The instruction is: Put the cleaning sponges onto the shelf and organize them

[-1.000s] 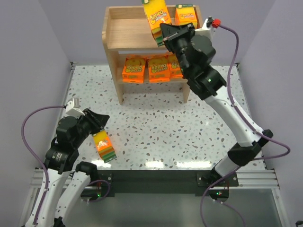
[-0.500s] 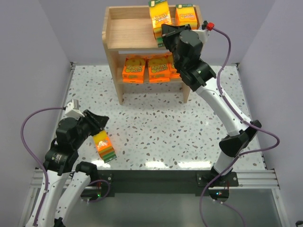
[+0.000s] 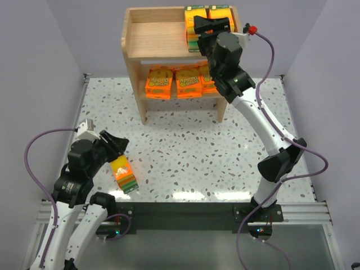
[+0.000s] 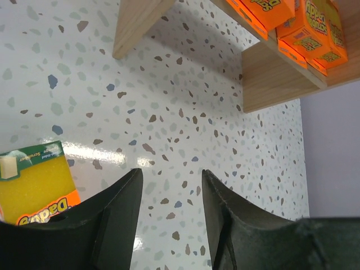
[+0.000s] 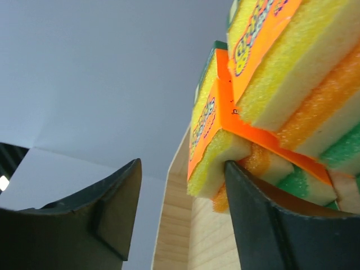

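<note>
Fingers [image 4: 115, 225] of the left gripper [image 4: 171, 219] stand apart and hold nothing. The one sponge pack [image 4: 36, 188] on the table [image 4: 185, 112] lies low on the left of the wrist view. It is just outside the left finger, not between the two. In the top view it slants toward the lower right. The right gripper [image 3: 211, 25], fingers apart too, is far up at the shelf [image 3: 154, 39].

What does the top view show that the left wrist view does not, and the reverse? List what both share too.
Top only: the shelf's top tier, holding two stacks, with the right gripper by them. Left wrist only: a close look at the left gripper, jaws open, bare table between them. Both: the pack on the table and the orange packs on the lower tier.
</note>
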Available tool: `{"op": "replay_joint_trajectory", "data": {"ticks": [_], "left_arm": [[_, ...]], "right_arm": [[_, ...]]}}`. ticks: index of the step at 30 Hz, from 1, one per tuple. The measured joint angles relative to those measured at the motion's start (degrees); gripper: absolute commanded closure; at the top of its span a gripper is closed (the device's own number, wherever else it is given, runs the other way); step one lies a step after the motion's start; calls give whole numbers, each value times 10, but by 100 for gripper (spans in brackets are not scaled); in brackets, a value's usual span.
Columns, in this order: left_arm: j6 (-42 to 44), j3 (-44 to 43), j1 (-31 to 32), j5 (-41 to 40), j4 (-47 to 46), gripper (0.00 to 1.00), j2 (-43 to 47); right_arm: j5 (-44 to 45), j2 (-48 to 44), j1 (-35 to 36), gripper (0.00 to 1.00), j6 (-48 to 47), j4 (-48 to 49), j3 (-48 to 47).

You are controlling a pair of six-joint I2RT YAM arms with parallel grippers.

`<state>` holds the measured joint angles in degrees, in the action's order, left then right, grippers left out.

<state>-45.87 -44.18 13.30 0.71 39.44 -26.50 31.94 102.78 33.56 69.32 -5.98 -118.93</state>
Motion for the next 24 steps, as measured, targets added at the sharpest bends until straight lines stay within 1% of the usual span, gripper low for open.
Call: {"op": "replay_joint_trajectory", "data": {"ticks": [2,4,6,7,9,10,11,12,13,14,15,16,17,19,20,24], "left_arm": [[0,0,0,-15,8,41,-1],[0,0,0,-38,19,39,-2],[-2,0,0,-68,33,39,-4],[-4,0,0,-84,40,39,-6],[-11,0,0,-108,52,41,-10],[-16,1,0,-120,57,42,-13],[-20,2,0,-129,62,49,-15],[-26,7,0,-136,63,55,-15],[-31,13,0,-142,64,62,-15],[-36,19,0,-146,67,81,-15],[-42,26,0,-150,71,92,-16],[-48,31,0,-153,78,100,-18],[-52,35,0,-158,86,100,-20],[-63,37,0,-167,102,100,-25],[-71,37,0,-172,109,100,-27],[-106,44,0,-186,125,100,-31]], "right_arm": [[-21,0,-2,27,-10,14,0],[-49,-1,-3,25,-31,41,7],[-77,-11,-4,25,-52,67,28],[-92,-21,-5,27,-63,78,46],[-127,-55,-5,28,-87,96,99],[-143,-80,-5,30,-97,101,135],[-163,-112,-5,34,-109,116,180],[-181,-143,-5,37,-119,116,219],[-197,-174,-5,43,-128,113,252],[-215,-201,-4,58,-140,114,277],[-238,-228,-1,67,-156,117,302],[-256,-255,3,93,-172,115,328],[-273,-280,9,100,-194,116,354],[-298,-316,34,100,-224,112,396],[-311,-334,58,100,-251,107,423],[-352,-349,132,100,-306,90,506]]}}
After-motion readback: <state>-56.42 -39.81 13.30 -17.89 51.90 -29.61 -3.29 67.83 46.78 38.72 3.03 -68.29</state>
